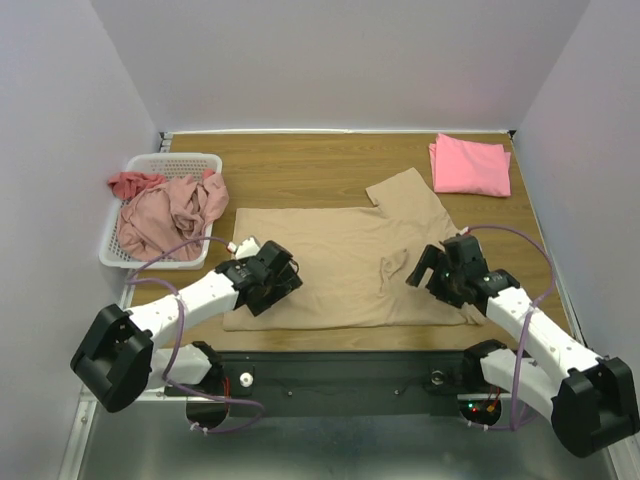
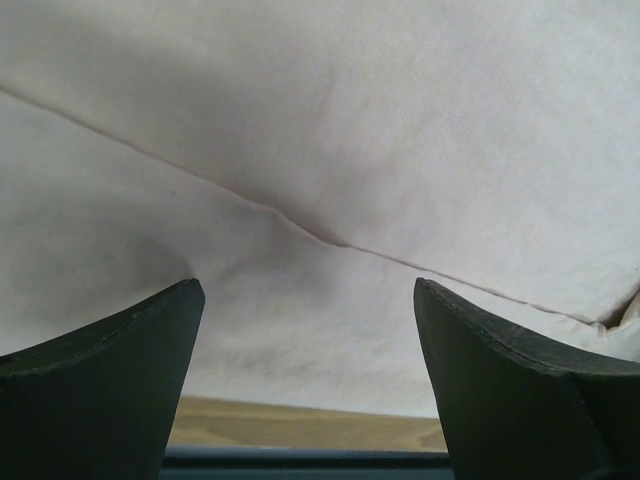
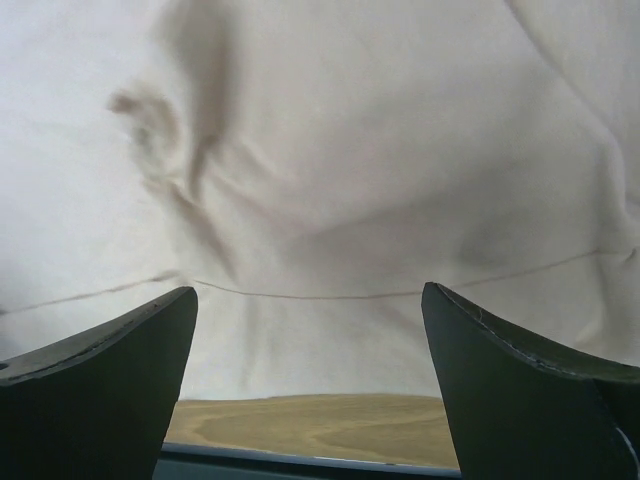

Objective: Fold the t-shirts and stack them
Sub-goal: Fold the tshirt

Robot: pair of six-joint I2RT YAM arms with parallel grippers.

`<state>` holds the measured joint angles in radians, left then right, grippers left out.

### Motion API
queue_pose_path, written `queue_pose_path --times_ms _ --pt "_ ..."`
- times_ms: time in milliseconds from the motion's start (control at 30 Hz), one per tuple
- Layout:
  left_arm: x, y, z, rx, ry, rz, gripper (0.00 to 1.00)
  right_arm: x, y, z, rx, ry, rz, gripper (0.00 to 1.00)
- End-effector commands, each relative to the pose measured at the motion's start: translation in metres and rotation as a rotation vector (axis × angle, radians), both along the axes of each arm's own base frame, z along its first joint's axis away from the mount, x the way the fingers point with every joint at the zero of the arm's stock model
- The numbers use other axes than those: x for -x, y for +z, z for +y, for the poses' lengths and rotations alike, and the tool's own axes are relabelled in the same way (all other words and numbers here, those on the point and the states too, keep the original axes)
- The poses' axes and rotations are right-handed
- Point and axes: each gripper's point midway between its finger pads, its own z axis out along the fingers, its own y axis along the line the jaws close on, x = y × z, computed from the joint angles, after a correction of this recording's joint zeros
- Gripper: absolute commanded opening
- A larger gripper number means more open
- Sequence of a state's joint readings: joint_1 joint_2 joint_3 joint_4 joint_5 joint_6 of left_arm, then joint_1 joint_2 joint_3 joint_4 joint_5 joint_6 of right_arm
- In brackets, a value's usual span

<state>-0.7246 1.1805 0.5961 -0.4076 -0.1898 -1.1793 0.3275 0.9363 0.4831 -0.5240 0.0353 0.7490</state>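
Tan cloth covers the near middle of the counter (image 1: pixel 320 160): the tan t-shirt (image 1: pixel 330 265) lies spread flat, one sleeve pointing away. The left hand (image 1: pixel 288 276) and right hand (image 1: pixel 422 268) hang low over its near edge, both wide open and empty. The fabric looks light and limp and should crease easily, so pinch both layers at that edge. Farther back a folded pink t-shirt (image 1: pixel 470 166) sits far right, and crumpled dusty-pink t-shirts (image 1: pixel 170 212) fill the basket (image 1: pixel 180 160) far left.

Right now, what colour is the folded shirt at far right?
The folded t-shirt is bright pink; top external view.
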Motion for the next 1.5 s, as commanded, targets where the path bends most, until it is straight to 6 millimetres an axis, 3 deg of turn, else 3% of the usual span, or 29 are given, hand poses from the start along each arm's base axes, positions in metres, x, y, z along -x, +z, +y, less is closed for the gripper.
queue_pose_path --times_ms 0,33,67,133,167,200,267,300,333,467,500,767,967,1100,1333,1467 --pt "-0.039 0.056 0.008 -0.110 0.067 -0.127 0.99 -0.051 0.073 0.004 0.017 -0.006 -0.187 1.00" --pt "-0.047 0.066 0.008 -0.131 0.076 -0.150 0.99 -0.059 0.082 0.002 0.032 -0.012 -0.207 1.00" --pt "-0.061 0.089 0.005 -0.144 0.074 -0.191 0.99 -0.068 0.083 -0.002 0.069 -0.030 -0.206 1.00" --pt "-0.082 0.097 0.016 -0.219 0.127 -0.205 0.99 -0.088 0.110 0.001 0.072 -0.035 -0.261 1.00" --pt "-0.096 0.115 0.013 -0.224 0.125 -0.234 0.99 -0.097 0.110 0.001 0.095 -0.035 -0.251 1.00" --pt "-0.109 0.108 0.026 -0.275 0.161 -0.209 0.98 -0.107 0.124 0.002 0.098 -0.040 -0.282 1.00" --pt "-0.127 0.112 0.032 -0.296 0.176 -0.194 0.99 -0.119 0.129 0.002 0.120 -0.042 -0.286 1.00" --pt "-0.144 0.114 0.032 -0.303 0.187 -0.192 0.99 -0.125 0.121 0.001 0.152 -0.034 -0.262 1.00" --pt "-0.155 0.114 0.042 -0.320 0.199 -0.184 0.99 -0.134 0.130 0.002 0.158 -0.038 -0.283 1.00" --pt "-0.194 0.121 0.058 -0.389 0.242 -0.175 0.99 -0.153 0.130 0.000 0.208 -0.041 -0.277 1.00" --pt "-0.200 0.108 0.060 -0.417 0.237 -0.140 0.99 -0.155 0.130 0.000 0.215 -0.038 -0.275 1.00" --pt "-0.231 0.061 0.100 -0.481 0.328 -0.025 0.99 -0.165 0.114 0.001 0.251 -0.017 -0.238 1.00" --pt "-0.257 0.056 0.103 -0.461 0.319 -0.063 0.99 -0.164 0.107 0.002 0.250 0.002 -0.231 1.00" --pt "-0.267 0.041 0.107 -0.475 0.323 -0.050 0.98 -0.163 0.100 0.006 0.240 0.023 -0.218 1.00" --pt "-0.273 0.020 0.105 -0.465 0.305 -0.033 0.98 -0.164 0.094 0.007 0.244 0.035 -0.204 1.00" --pt "-0.268 0.010 0.106 -0.457 0.316 -0.022 0.92 -0.166 0.092 0.008 0.245 0.038 -0.204 1.00"
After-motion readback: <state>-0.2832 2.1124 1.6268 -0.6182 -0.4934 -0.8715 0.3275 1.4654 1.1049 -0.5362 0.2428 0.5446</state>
